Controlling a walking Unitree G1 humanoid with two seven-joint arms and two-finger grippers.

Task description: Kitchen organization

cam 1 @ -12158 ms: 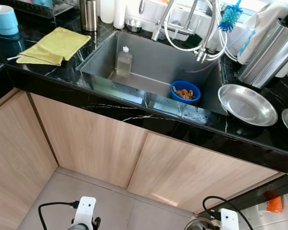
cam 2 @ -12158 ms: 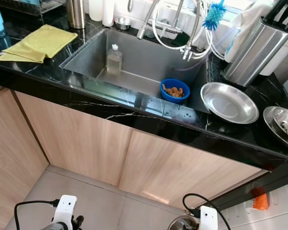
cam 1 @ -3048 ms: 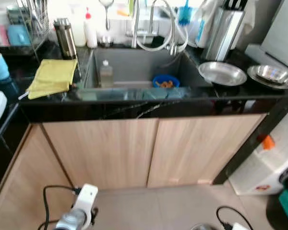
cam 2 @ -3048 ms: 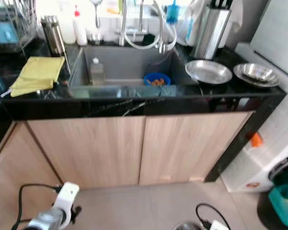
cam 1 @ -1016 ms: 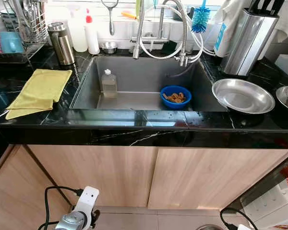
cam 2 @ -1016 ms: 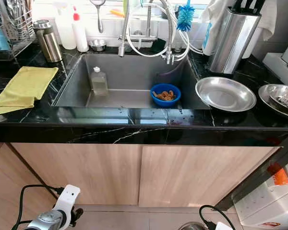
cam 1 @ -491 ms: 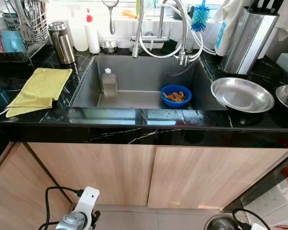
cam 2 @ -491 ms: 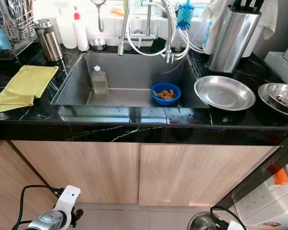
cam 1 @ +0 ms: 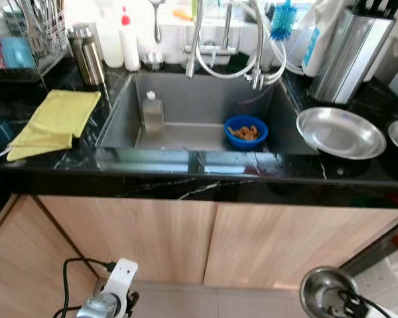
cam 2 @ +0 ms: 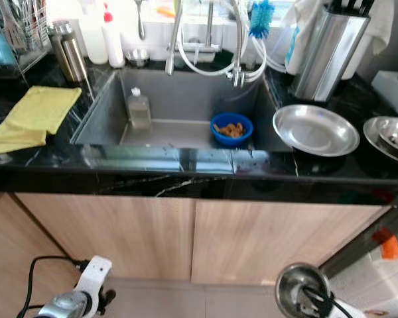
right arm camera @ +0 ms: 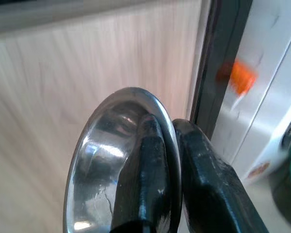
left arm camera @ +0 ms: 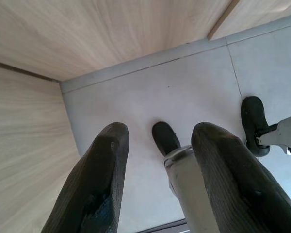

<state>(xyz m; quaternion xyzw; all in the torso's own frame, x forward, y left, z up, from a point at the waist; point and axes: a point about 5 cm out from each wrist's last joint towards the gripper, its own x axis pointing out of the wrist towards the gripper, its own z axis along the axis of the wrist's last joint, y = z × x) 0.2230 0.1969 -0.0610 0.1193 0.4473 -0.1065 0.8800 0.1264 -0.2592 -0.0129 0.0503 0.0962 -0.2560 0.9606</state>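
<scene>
Right tool [right arm camera: 167, 145] on steel bowl [right arm camera: 104, 160] rim

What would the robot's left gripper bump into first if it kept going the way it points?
Probably the grey floor. The left gripper, fingers open, points down at the tiles beside the wooden cabinet. The robot's own foot lies close to that line, so depth is uncertain.

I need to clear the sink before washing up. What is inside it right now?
Inside the sink stand a clear bottle at the left and a blue bowl holding brown food pieces at the right. The countertop's front edge hides the sink's near floor.
</scene>
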